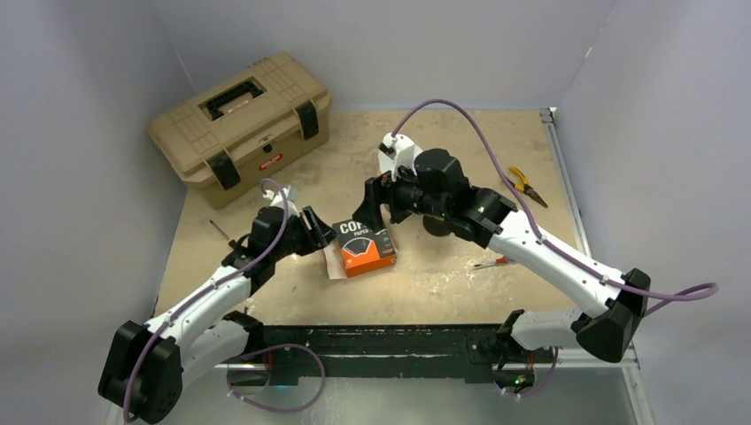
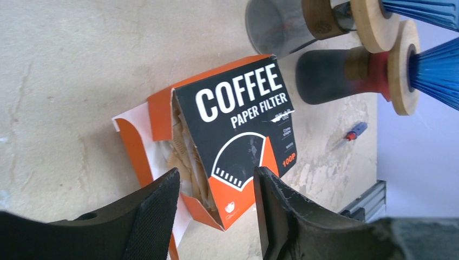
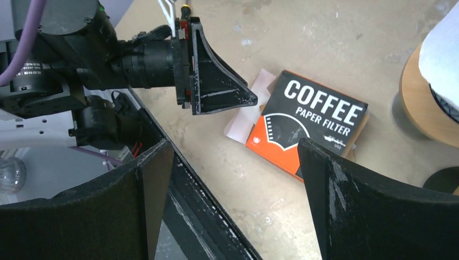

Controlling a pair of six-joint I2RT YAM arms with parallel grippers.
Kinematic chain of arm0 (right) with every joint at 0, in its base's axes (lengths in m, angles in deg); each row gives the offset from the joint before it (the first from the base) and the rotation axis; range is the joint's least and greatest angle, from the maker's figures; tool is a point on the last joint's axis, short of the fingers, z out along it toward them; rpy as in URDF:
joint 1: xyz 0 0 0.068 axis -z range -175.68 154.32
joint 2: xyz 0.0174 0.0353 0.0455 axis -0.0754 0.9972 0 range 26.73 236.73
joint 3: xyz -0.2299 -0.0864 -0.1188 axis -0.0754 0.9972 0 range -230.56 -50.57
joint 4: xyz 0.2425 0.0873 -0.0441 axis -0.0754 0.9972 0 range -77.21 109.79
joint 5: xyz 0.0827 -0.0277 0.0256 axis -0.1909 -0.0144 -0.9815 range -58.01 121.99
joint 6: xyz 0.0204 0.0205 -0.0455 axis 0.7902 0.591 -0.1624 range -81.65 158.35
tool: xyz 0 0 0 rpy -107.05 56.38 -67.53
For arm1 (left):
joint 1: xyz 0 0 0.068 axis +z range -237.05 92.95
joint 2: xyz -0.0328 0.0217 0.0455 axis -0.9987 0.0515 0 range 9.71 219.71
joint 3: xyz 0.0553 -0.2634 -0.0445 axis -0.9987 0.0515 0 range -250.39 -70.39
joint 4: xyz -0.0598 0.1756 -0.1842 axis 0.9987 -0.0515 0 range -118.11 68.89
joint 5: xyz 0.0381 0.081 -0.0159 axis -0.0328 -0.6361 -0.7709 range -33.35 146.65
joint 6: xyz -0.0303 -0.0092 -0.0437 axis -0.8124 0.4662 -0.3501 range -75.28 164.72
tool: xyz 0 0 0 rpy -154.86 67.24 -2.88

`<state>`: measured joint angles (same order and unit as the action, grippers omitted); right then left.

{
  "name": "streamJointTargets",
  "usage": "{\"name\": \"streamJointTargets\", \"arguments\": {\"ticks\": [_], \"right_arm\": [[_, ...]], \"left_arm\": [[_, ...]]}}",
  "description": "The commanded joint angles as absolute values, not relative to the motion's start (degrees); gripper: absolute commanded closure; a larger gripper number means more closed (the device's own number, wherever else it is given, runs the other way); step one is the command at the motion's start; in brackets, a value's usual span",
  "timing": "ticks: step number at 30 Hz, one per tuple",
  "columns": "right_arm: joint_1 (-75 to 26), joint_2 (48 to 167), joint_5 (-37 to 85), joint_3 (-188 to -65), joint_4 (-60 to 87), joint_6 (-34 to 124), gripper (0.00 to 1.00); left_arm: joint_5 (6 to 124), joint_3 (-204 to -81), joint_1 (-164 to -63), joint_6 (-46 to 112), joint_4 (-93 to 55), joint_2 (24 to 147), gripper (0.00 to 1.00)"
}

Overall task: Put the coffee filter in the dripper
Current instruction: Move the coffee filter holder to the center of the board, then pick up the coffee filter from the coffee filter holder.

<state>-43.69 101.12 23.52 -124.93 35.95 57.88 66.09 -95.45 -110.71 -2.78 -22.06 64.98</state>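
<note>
Filter box (image 1: 365, 248) lies flat at mid-table (image 1: 460, 288), between the two grippers. The lid reads "COFFEE PAPER FILTER", with "100P" at one corner; the smaller print is illegible. The box's left end flap is open, and the brown paper filters (image 2: 181, 162) show inside, still in the box.

Left gripper (image 2: 216, 173): fingers at a moderate gap, above and just left of the box's open end. No grip is visible, and they do not touch it.

Right gripper (image 3: 233, 143): fingers spread wide with nothing between them, above the box's far right side.

Dripper (image 2: 433, 76): a blue ribbed cone on a wooden disc over a dark vessel, just right of the box. A second similar set stands beside it.

Tan toolbox (image 1: 239, 124) sits at far left; its red label is unreadable. Small screwdriver (image 2: 352, 134) lies right of the box.
</note>
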Motion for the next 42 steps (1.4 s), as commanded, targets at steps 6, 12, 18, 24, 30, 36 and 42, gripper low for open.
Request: {"name": "streamJointTargets", "arguments": {"ticks": [6, 12, 18, 24, 30, 36, 42], "right_arm": [[-44.5, 98.5, 27.3, -122.2, 33.5, 59.9, 0.17], [-44.5, 98.1, 27.9, -122.2, 33.8, 59.8, 0.17], [-44.5, 98.4, 27.9, -122.0, 33.7, 59.8, 0.18], [-44.5, 98.6, 28.0, -122.2, 33.7, 59.6, 0.19], [-44.5, 98.5, 28.4, -121.9, 34.0, 59.6, 0.19], [-44.5, 98.6, 28.6, -122.6, 33.8, 59.6, 0.19], [-44.5, 99.0, 28.6, -122.7, 33.8, 59.4, 0.19]], "left_arm": [[73.4, -89.6, -110.8, -9.1, -3.0, 71.4, 0.56], [73.2, -88.5, -110.9, -9.9, 0.9, 75.9, 0.51], [73.6, -87.4, -111.3, -12.4, 7.3, 79.1, 0.58], [73.8, -87.1, -111.6, -13.9, 11.5, 81.4, 0.68], [74.2, -86.7, -111.7, -15.0, 15.1, 84.2, 0.71], [73.5, -85.4, -111.9, -16.2, 20.0, 88.9, 0.7], [74.6, -85.0, -112.4, -17.8, 26.0, 92.2, 0.72]]}}
